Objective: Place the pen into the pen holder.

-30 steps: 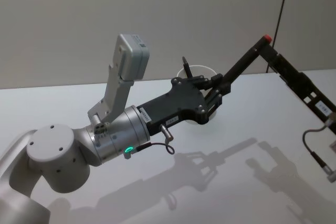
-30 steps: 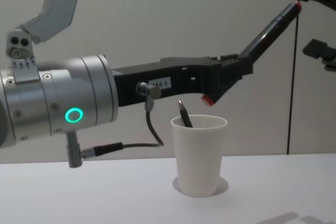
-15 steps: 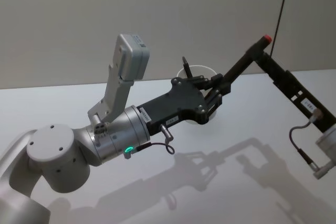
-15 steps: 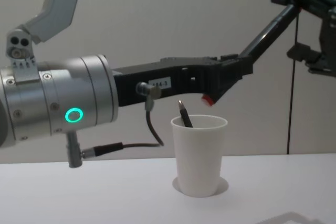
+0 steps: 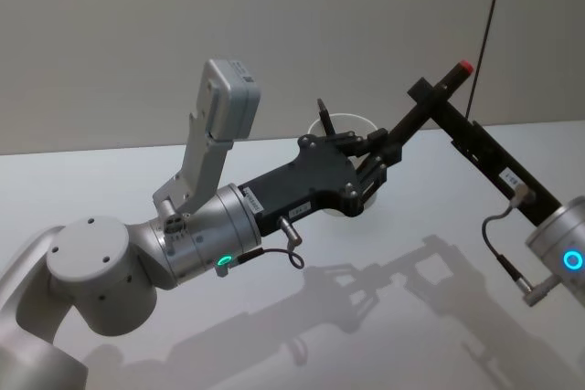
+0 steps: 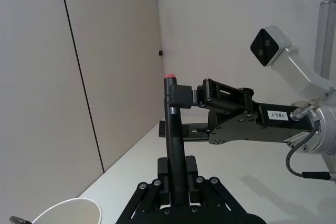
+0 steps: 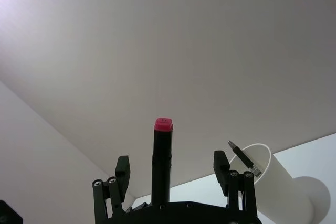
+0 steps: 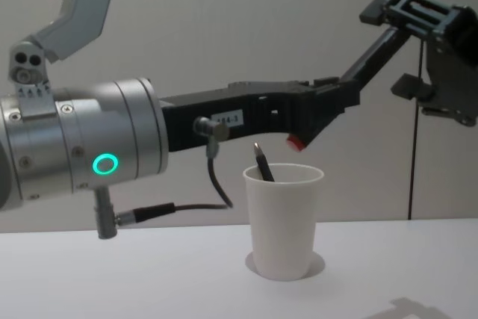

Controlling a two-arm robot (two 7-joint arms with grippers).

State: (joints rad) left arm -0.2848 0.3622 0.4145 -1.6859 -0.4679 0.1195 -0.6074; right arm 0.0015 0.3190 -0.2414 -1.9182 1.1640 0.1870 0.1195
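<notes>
My left gripper (image 5: pixel 375 160) is shut on the lower part of the pen (image 5: pixel 416 116), a thick black marker with red ends. It holds the pen slanted up to the right, above the pen holder (image 8: pixel 284 222), a white paper cup. The pen's lower red end (image 8: pixel 296 142) hangs just over the rim. My right gripper (image 7: pixel 171 162) is open, with one finger on each side of the pen's upper part (image 7: pixel 162 150), not touching. A slim black pen (image 8: pixel 263 162) stands inside the cup. The left wrist view shows the pen (image 6: pixel 173 140) and the right gripper (image 6: pixel 176 111) at its top.
The cup (image 5: pixel 345 121) stands on a white table (image 5: pixel 411 335) near a plain wall. My left arm (image 5: pixel 183 244) stretches across the middle of the table. My right arm (image 5: pixel 558 262) comes in from the right edge.
My right arm has swung in from the right, and its open fingers now straddle the pen's upper end. The left gripper, the pen and the cup have not moved.
</notes>
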